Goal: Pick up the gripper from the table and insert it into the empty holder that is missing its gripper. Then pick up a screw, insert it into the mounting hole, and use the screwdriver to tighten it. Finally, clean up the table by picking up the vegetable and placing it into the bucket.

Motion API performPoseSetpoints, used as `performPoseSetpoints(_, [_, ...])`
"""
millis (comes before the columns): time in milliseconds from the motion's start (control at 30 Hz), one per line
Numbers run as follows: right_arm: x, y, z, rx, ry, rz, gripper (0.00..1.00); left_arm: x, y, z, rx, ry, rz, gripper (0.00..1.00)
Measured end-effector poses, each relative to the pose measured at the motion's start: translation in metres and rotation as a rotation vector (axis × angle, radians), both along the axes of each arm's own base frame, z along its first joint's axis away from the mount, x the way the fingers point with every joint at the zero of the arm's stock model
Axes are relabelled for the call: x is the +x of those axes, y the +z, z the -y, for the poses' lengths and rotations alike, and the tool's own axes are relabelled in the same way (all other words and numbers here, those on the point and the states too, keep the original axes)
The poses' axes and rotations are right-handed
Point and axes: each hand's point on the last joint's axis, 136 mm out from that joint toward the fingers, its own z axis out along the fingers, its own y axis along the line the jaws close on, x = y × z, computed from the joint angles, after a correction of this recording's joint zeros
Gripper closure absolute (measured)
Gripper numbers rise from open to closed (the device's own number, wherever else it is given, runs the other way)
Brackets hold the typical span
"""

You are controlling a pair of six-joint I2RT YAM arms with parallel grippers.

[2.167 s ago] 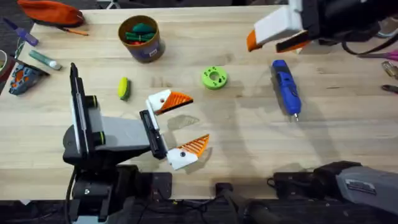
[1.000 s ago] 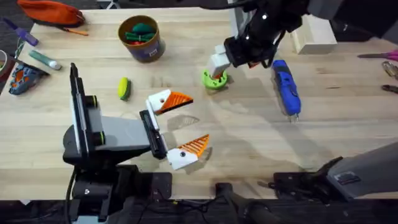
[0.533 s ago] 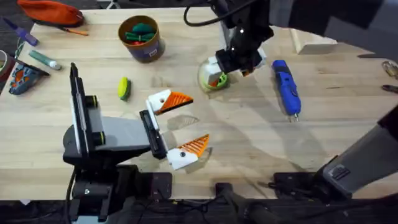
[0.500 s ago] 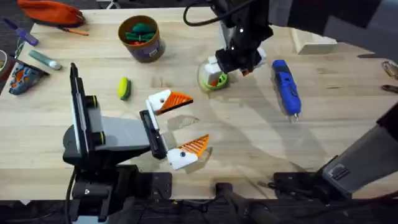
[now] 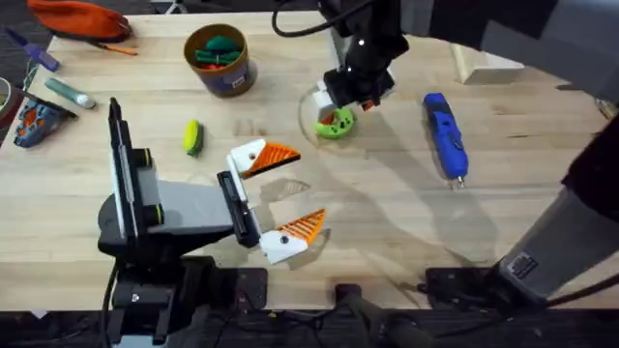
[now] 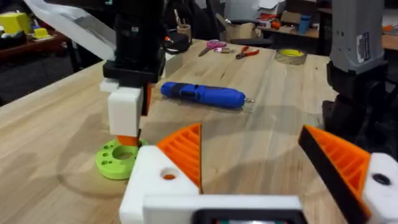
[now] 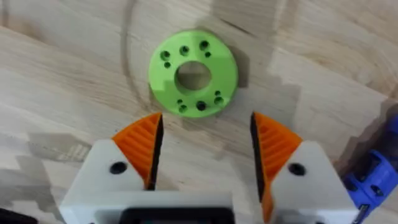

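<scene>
Now, line by line:

Right gripper (image 5: 340,104): hanging above the green disc (image 5: 335,124) near the far edge of the table, fingers spread wide and gripping nothing; in the right wrist view, the orange pads (image 7: 143,146) standing apart just short of the disc (image 7: 193,73).

Left gripper (image 5: 280,198): resting near the front edge of the table, fingers splayed and empty.

Key relation: sitting directly under the right gripper, the disc rather than any named part; no loose orange finger or screw clearly showing on the table.

Screwdriver (image 5: 445,135): lying on the table toward the right edge, long axis running from far edge to near edge, tip toward the near edge, beside the right gripper and far closer to it than to the left one.

Vegetable (image 5: 192,136): lying near the left arm, between it and the bucket (image 5: 220,58).

Bucket: standing toward the far left corner, already holding green items.

Judgement: probably reaching for something at the disc, possibly a screw.
</scene>
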Motion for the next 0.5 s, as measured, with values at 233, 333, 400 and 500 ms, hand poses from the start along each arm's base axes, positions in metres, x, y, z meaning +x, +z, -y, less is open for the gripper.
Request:
performPoseSetpoints(233, [-0.001,-0.005,-0.002,-0.028,0.021,0.007,0.322,0.0,0.0,0.0,0.0,0.0,0.0,0.014])
performPoseSetpoints(333, [-0.001,-0.017,-0.001,-0.05,0.023,-0.014,0.335,0.0,0.0,0.0,0.0,0.0,0.0,0.014])
performPoseSetpoints(400, [-0.001,-0.024,-0.001,-0.061,0.024,-0.029,0.366,0.0,0.0,0.0,0.0,0.0,0.0,0.014])
performPoseSetpoints(500, [-0.001,-0.031,0.0,-0.072,0.026,-0.04,0.39,0.0,0.0,0.0,0.0,0.0,0.0,0.015])
